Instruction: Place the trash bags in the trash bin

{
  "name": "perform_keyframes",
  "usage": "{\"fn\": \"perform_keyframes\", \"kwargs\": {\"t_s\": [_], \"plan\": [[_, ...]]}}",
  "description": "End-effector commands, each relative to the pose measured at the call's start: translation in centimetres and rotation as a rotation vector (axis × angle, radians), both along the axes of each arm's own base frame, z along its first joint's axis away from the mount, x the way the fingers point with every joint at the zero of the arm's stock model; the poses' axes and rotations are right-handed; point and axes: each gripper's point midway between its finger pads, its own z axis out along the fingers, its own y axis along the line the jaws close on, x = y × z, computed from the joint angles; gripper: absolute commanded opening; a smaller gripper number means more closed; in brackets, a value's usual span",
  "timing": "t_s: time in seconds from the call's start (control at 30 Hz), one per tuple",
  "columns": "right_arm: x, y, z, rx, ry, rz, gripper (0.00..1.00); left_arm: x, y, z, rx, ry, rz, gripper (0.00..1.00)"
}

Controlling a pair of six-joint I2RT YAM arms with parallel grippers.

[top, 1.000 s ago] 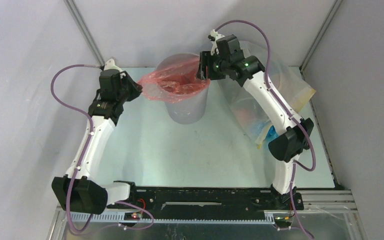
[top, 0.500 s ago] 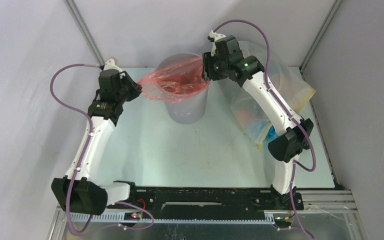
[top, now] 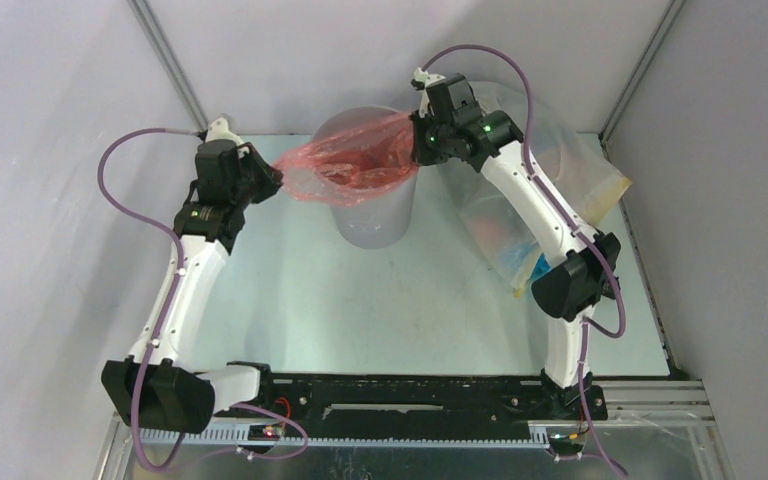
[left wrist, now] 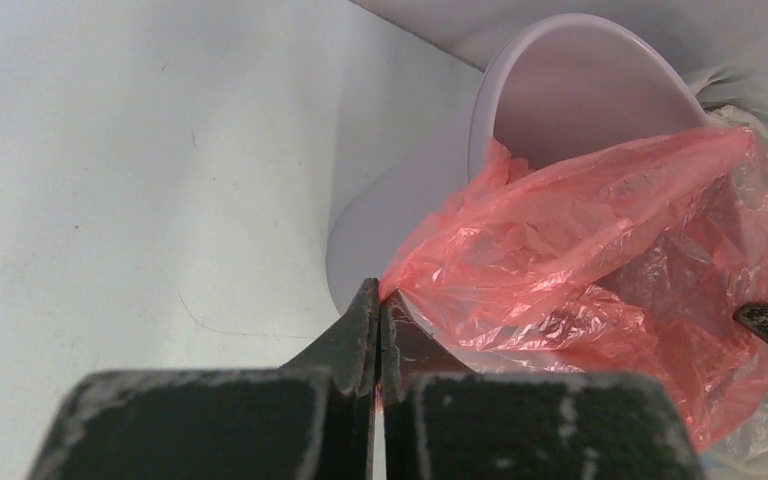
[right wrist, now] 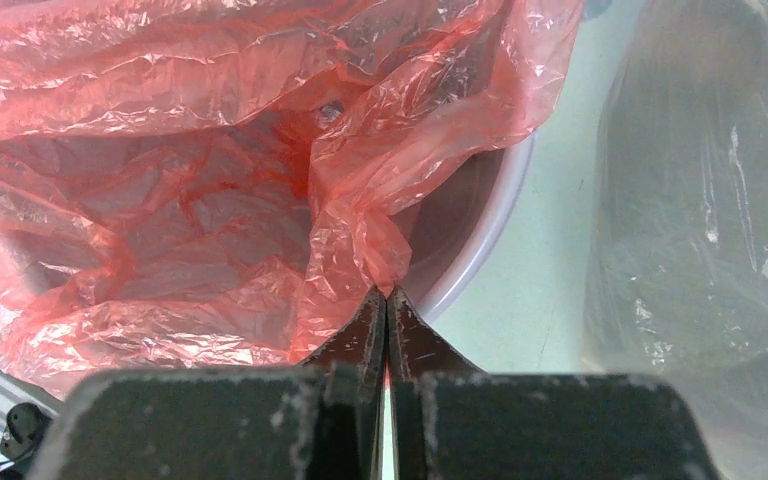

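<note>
Table (top: 360, 310) and bin (top: 375, 228) unmoved. My right gripper (top: 422, 142) closed; it and my left gripper (top: 278, 178) both pinch the red bag (top: 350, 165), now taut across the mouth.

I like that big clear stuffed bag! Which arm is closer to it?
Right. The right end effector, pinching the thin red-pink plastic bag, sits beside the clear stuffed plastic bag; the left end effector is beyond the pale round plastic bin.

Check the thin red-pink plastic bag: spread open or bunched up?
Spread: the thin red-pink plastic bag stretches over the pale round plastic bin, opposite edges pinched by left gripper and right gripper.
</note>
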Motion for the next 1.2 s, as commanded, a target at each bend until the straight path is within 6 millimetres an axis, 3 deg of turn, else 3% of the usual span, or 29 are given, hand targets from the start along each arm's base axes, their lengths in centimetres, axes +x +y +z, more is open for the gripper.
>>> {"fn": "perform_keyframes", "kwargs": {"t_s": [0.0, 0.23, 0.4, 0.53, 0.87, 1.07, 1.17], "plan": [[-0.4, -1.1, 3.5, 0.026, -0.072, -0.002, 0.00, -0.6, 0.6, 1.5, 0.021, -0.039, 0.002, 0.00], [-2.0, -3.9, 3.3, 0.016, -0.067, -0.036, 0.00, -0.3, 1.4, 0.3, 0.021, 0.009, 0.051, 0.00], [-2.9, -5.4, 0.5, 0.013, -0.020, -0.058, 0.00, 0.2, 1.2, -1.2, 0.006, 0.054, 0.045, 0.00], [-1.8, -5.6, -1.7, 0.019, 0.008, -0.080, 0.00, 1.1, 1.0, -3.2, -0.004, 0.103, 0.042, 0.00], [3.8, -4.2, -4.8, 0.036, 0.031, -0.087, 0.05, 5.1, -0.5, -6.2, -0.032, 0.152, -0.026, 0.00], [3.7, -4.1, -5.1, 0.042, 0.043, -0.075, 0.11, 5.6, -0.6, -5.9, -0.026, 0.146, -0.042, 0.00], [3.4, -4.5, -4.2, 0.056, 0.036, -0.063, 0.22, 5.5, -0.4, -6.3, -0.022, 0.154, -0.043, 0.01]]}}
